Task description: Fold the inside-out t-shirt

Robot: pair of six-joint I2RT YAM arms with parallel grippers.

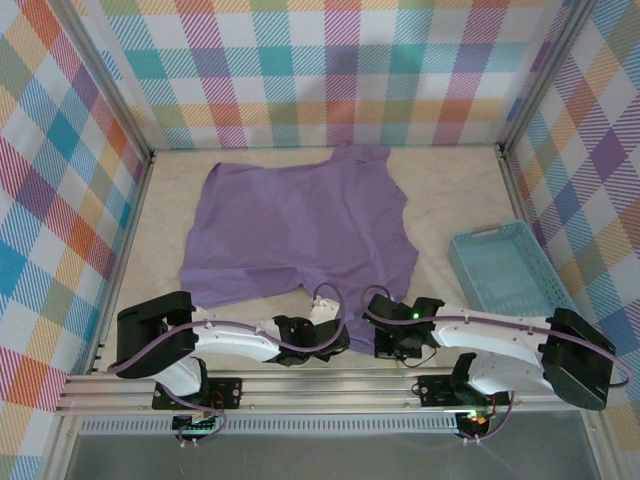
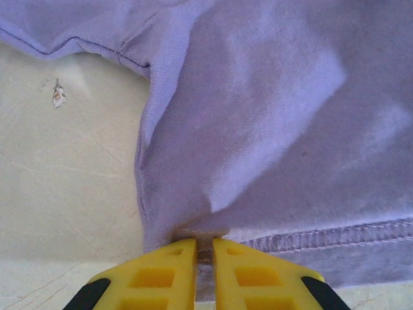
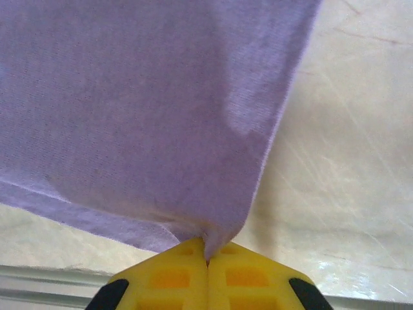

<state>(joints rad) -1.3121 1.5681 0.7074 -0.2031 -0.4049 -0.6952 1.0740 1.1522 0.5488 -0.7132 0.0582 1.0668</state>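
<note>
A: Currently, the left gripper (image 2: 204,248) is closing on the t-shirt (image 1: 300,225) hem, and the right gripper (image 3: 207,255) is clamping a corner. The cloth is lying on the worktop (image 1: 450,190) ahead of both.
B: Risk?
A: The right one is biting thinly; I judge that uneven pulling risks slipping the fabric and skewing the fold.

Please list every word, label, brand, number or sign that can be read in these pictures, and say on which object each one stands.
There is no readable text.
The t-shirt is plain purple, with no print or tag in sight.
The light blue basket bears no label.
The left arm and the right arm carry no legible marking.
The checked walls are pattern, not writing.
</note>
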